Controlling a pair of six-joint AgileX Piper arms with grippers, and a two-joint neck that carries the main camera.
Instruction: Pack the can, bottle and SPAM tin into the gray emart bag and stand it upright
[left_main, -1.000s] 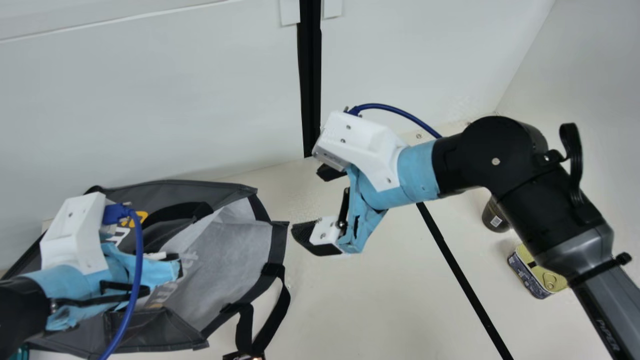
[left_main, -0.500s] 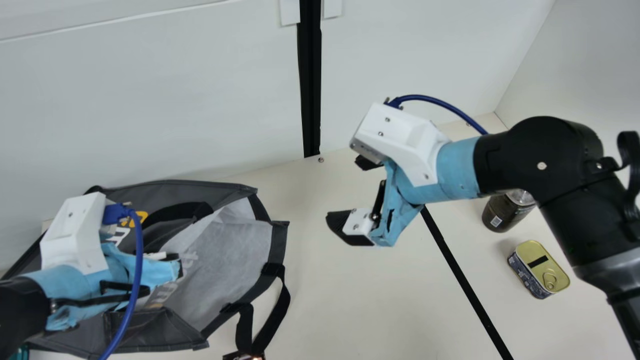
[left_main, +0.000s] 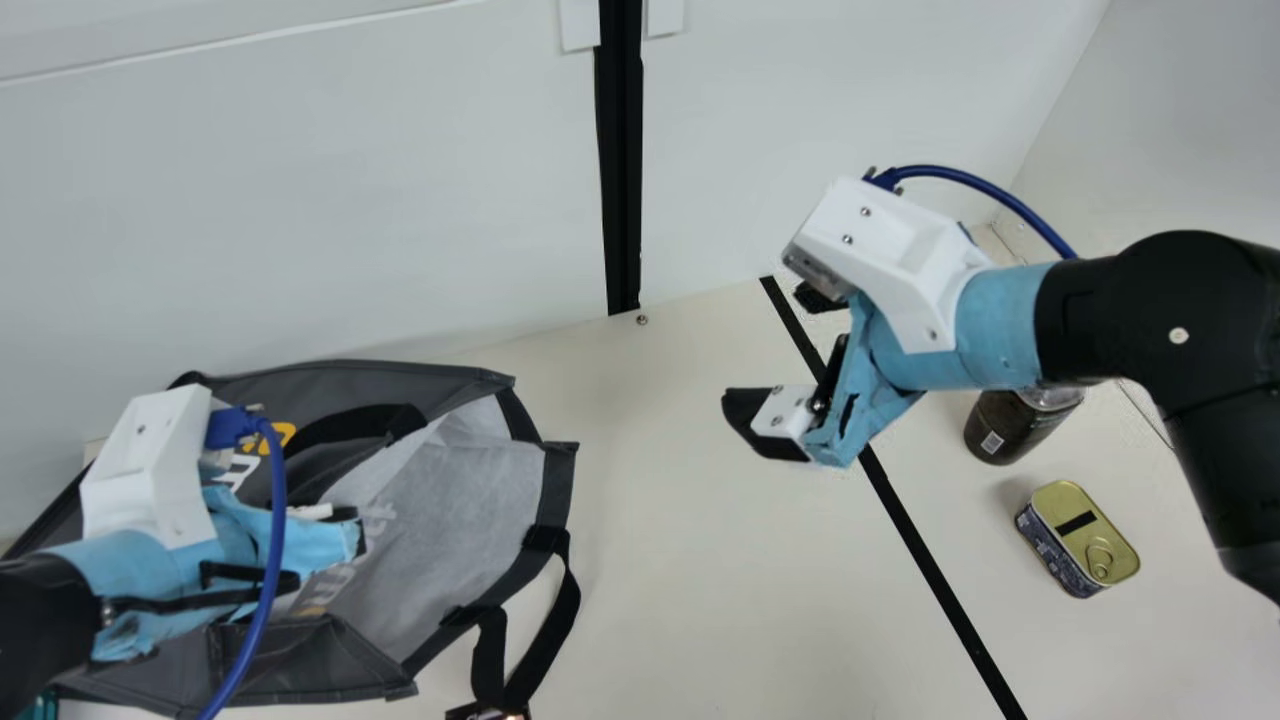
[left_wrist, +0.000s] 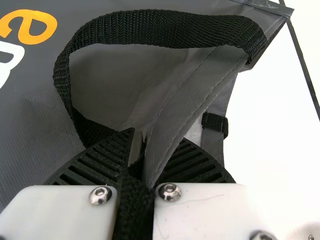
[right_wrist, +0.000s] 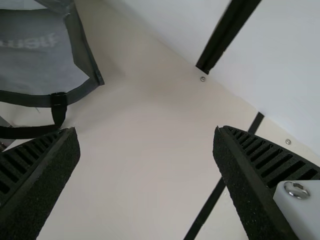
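Likely step: called for the next pick, with the right claw (left_main: 768, 348) sent out empty and the gray emart bag (left_main: 558, 490) pinned by the left claw (left_wrist: 142, 145).
Approach: needed a rise clear of the container's top, then a turn to straddle one item squarely before any lowering onto the desk (left_main: 700, 560).
Tin grip: best taken across the short width, low on the side walls, off the ring pull; risked a skid or a tip if met at a corner.
Container grip: wanted an even squeeze around the body, without brushing the tin nearby.
Left claw: closed on a fold of the bag; had best hold without tugging, for fear of collapsing the opening.
Bag: lay slack, pale lining exposed, opening toward the right; would have to be stood upright after loading.
Right claw: hung wide open above the desk, near the black stripe (left_main: 930, 560); held nothing.
SPAM tin (left_main: 1080, 535): lay lid up, well apart from the right claw, off to its right and closer to the robot.
Dark container (left_main: 1005, 428): sat near the tin, right of the right claw, partly covered by the right arm (left_main: 1190, 330); could not be told as can or bottle.
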